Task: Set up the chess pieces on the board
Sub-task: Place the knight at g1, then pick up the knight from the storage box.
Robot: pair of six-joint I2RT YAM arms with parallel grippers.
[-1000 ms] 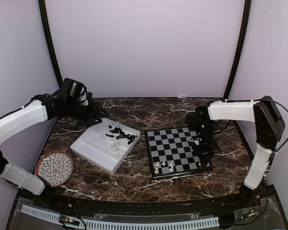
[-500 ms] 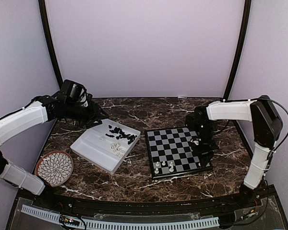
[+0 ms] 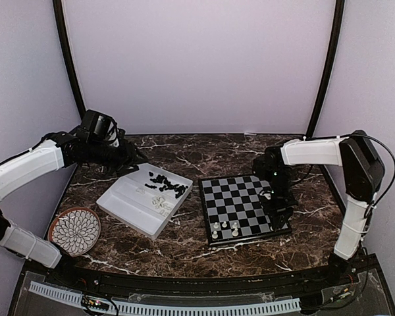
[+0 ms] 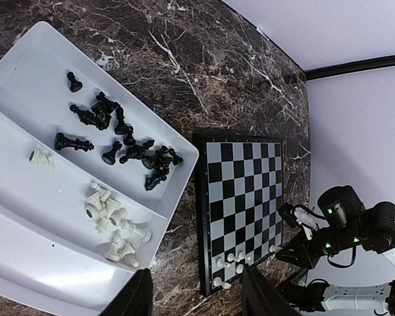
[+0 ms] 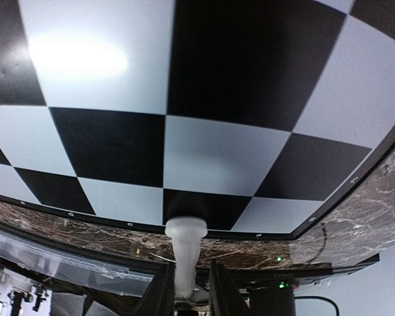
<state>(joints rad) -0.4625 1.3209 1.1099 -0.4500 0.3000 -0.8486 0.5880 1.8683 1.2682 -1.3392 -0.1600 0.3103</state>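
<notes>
The board point(image 3: 234, 194) lies right of centre on the marble table. Several white chess pieces point(image 3: 224, 228) stand near its front edge. My right gripper point(image 3: 276, 209) hangs low over the board's front right corner. In the right wrist view a white piece point(image 5: 184, 253) stands on a black edge square of the board point(image 5: 204, 151), between my right gripper point(image 5: 187, 289) fingers, with a gap beside the right finger point(image 5: 218, 289). My left gripper point(image 4: 196, 296) hovers open and empty above the tray point(image 4: 26, 217). That tray holds black pieces point(image 4: 118, 131) and white pieces point(image 4: 112, 220).
The white divided tray point(image 3: 128, 201) sits left of the board, and a round patterned plate point(image 3: 74, 230) lies at the front left. Dark frame posts rise at both back corners. One white piece point(image 4: 41, 158) lies alone in the tray's middle section.
My right jaws have parted a little around the white piece, which now stands on the board. The right arm has edged slightly left. The left arm has barely shifted.
</notes>
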